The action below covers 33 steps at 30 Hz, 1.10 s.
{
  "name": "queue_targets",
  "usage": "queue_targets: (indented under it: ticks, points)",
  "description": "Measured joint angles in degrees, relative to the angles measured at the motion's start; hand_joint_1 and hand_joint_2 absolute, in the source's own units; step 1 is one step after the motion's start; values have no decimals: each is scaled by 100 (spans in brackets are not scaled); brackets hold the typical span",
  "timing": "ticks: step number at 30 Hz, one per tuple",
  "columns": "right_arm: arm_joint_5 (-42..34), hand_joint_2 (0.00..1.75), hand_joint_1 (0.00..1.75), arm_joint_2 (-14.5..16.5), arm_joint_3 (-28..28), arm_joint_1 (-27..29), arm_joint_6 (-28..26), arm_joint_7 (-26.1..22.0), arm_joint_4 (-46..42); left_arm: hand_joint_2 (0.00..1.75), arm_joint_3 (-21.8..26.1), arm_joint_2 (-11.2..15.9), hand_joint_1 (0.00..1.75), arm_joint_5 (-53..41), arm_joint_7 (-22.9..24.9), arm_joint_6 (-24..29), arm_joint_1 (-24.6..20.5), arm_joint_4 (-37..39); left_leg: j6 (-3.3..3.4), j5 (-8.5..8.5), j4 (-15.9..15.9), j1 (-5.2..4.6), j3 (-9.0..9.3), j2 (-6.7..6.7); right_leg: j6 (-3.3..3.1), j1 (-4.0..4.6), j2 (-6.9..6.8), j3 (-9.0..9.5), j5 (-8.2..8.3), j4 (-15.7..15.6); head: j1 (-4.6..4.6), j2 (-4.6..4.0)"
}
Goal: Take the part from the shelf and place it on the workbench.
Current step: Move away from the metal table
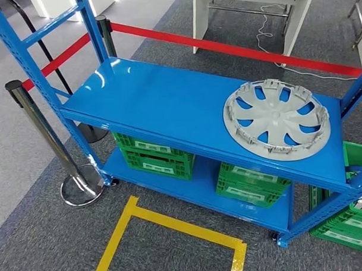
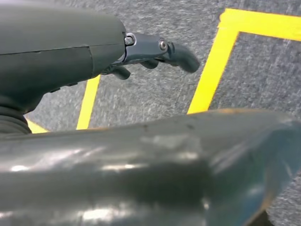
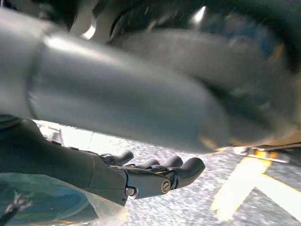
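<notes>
Lying near shelf point(image 1: 169, 106) right edge, hubcap point(image 1: 276, 118), left hand point(image 2: 156, 52) and right hand point(image 3: 156, 176) fingers extended, empty

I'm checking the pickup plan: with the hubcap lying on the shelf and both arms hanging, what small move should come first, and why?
Probably raise the right hand toward the grey hubcap: it lies on the blue shelf at its right end, untouched, and both hands, the left hand too, hang over the floor.
</notes>
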Motion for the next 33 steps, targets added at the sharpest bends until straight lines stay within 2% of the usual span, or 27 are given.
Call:
queue_targets:
  ticks: [1, 3, 4, 6, 7, 9, 10, 11, 12, 13, 14, 15, 16, 17, 18, 19, 20, 22, 24, 25, 26, 27, 28, 30, 31, 32, 33]
  points:
    - [-1, 0, 0, 4, 0, -3, 1, 3, 5, 0, 2, 2, 0, 2, 1, 1, 8, 3, 27, 193, -124, -15, 1, -3, 36, 3, 5, 77, -39, -27, -9, 0]
    - [-1, 0, 0, 4, 0, -14, 0, 3, 4, 0, 2, -7, 0, -1, 1, -1, 4, 4, 82, 176, -221, -15, 96, -18, 130, 6, 0, 170, -4, -50, -13, 0]
    - [0, 0, 0, 3, 0, -19, 0, 3, 3, 0, 3, -10, 0, -1, 0, -1, 2, 4, 112, 159, -289, -3, 182, -25, 170, 7, -10, 146, 66, 65, -5, 0]
    - [0, 0, 0, -1, 0, -38, 1, -2, 1, 0, 3, -13, 0, -4, -2, -2, -11, 4, 163, 100, -410, 18, 389, -31, 215, 8, -24, -209, 154, 615, 8, -1]
    - [-4, 0, 0, -1, 0, -44, 1, -8, 1, 0, 3, -13, 0, -3, -2, -2, -15, 4, 182, 50, -453, 16, 478, -28, 224, 6, -29, -470, 98, 969, 13, -1]
    - [-11, 0, 0, -3, 0, -57, 1, -19, 1, 0, 3, -19, 0, -3, -2, -4, -18, 4, 199, -84, -499, 16, 666, -28, 234, 6, -30, -963, -308, 1427, 11, -2]
    - [-14, 0, 0, -4, 0, -62, 1, -23, 0, 0, 3, -20, 0, -4, -2, -5, -13, 4, 199, -169, -508, 16, 782, -32, 243, 5, -30, -1127, -526, 1461, 14, -1]
    - [-14, 0, 0, -7, 0, -68, 1, -24, 0, 0, 3, -20, 0, -4, -2, -6, -8, 4, 196, -262, -513, 17, 912, -38, 252, 2, -31, -1229, -623, 1361, 14, -1]
    - [-14, 0, 0, -10, 0, -69, 1, -25, 0, 0, 3, -21, 0, -5, -2, -6, -5, 4, 190, -359, -514, 17, 1048, -43, 261, -2, -32, -1283, -530, 1152, 14, -1]
    - [-15, 0, 0, -11, 0, -65, 0, -25, 1, 0, 3, -21, 0, -7, -2, -7, 0, 4, 178, -456, -518, 17, 1160, -45, 269, -6, -37, -1309, -195, 869, 16, 0]
    - [-16, 0, 0, -13, 0, -61, 0, -24, 4, 0, 3, -22, 0, -8, -2, -7, 0, 6, 160, -558, -508, 9, 1265, -51, 259, -5, -56, -1312, 235, 597, 8, -1]
    - [-16, 0, 0, -14, 0, -60, -1, -22, 5, 0, 3, -23, 0, -9, -1, -8, -4, 8, 133, -653, -503, 3, 1342, -55, 229, 8, -70, -1295, 592, 410, 2, -1]
    - [-16, 0, 0, -15, 0, -62, -1, -19, 7, 0, 3, -24, 0, -9, -1, -8, -9, 9, 98, -725, -494, 1, 1412, -57, 182, 20, -79, -1269, 848, 304, -7, -1]
    - [-16, 0, 0, -15, 0, -70, 1, -16, 6, 0, 3, -25, 0, -10, 0, -9, -21, 11, 65, -765, -475, 1, 1473, -61, 127, 36, -84, -1222, 922, 277, -13, -2]
    - [-14, 0, 0, -15, 0, -79, 2, -14, 4, 0, 3, -28, 0, -10, 0, -9, -35, 11, 36, -769, -444, 5, 1498, -61, 81, 35, -75, -1158, 903, 271, -14, -2]
    - [-13, 0, 0, -16, 0, -82, 3, -12, 3, 0, 3, -33, 0, -11, 0, -10, -50, 11, 9, -736, -338, 9, 1484, -57, 46, 24, -73, -1091, 898, 243, -13, -2]
    - [-13, 0, 0, -16, 0, -82, 4, -10, 2, 0, 3, -37, 0, -11, -1, -10, -66, 11, -16, -688, -126, 11, 1376, -52, 15, 13, -79, -1014, 872, 210, -22, -1]
    - [-13, 0, 0, -16, 0, -75, 4, -5, 2, 0, 3, -44, 0, -11, -1, -10, -84, 11, -73, -744, 548, 26, 950, -36, -31, -5, -88, -855, 793, 136, -39, -1]
    - [-13, 0, 0, -16, 0, -65, 4, -1, 2, 0, 3, -46, 0, -11, -1, -10, -73, 11, -110, -1086, 1099, 46, 465, -29, -45, -8, -73, -700, 684, 90, -46, 0]
    - [-12, 0, 0, -16, 0, -58, 4, 1, 2, 0, 3, -46, 0, -11, -1, -10, -61, 11, -115, -1258, 1183, 51, 301, -28, -46, -9, -58, -615, 620, 79, -48, -1]
    - [-12, 0, 0, -16, 0, -49, 4, 1, 2, 0, 3, -46, 0, -11, -1, -10, -50, 11, -110, -1318, 1115, 52, 204, -28, -42, -9, -44, -519, 546, 75, -48, 0]
    - [-12, 0, 0, -15, 0, -42, 4, 1, 2, 0, 3, -45, 0, -11, -1, -10, -42, 11, -97, -1217, 915, 49, 161, -28, -34, -10, -36, -420, 465, 72, -48, -1]
    - [-12, 0, 0, -15, 0, -35, 4, 1, 2, 0, 3, -44, 0, -11, -1, -10, -34, 11, -75, -943, 621, 45, 155, -25, -23, -10, -33, -336, 381, 67, -49, -1]
    - [-13, 0, 0, -10, 0, -30, 5, 0, 5, 0, 3, -39, 0, -11, 0, -10, -19, 14, -21, -243, 47, 20, 155, -13, 17, 3, -26, -192, 217, 57, -56, -1]
    - [-13, 0, 0, -9, 0, -32, 7, 1, 7, 0, 3, -38, 0, -11, 2, -10, -13, 16, 8, -26, -113, 7, 165, -8, 46, 9, -19, -133, 153, 29, -61, -1]
    - [-13, 0, 0, -7, 0, -33, 8, 2, 8, 0, 3, -39, 0, -10, 3, -10, -12, 17, 40, 62, -192, -4, 177, -6, 85, 16, -14, -58, 131, 20, -62, -2]
    - [-13, 0, 0, -8, 0, -36, 8, 2, 7, 0, 3, -42, 0, -11, 5, -10, -17, 17, 81, 41, -218, 0, 236, -11, 125, 19, -11, 1, 133, 8, -63, -2]
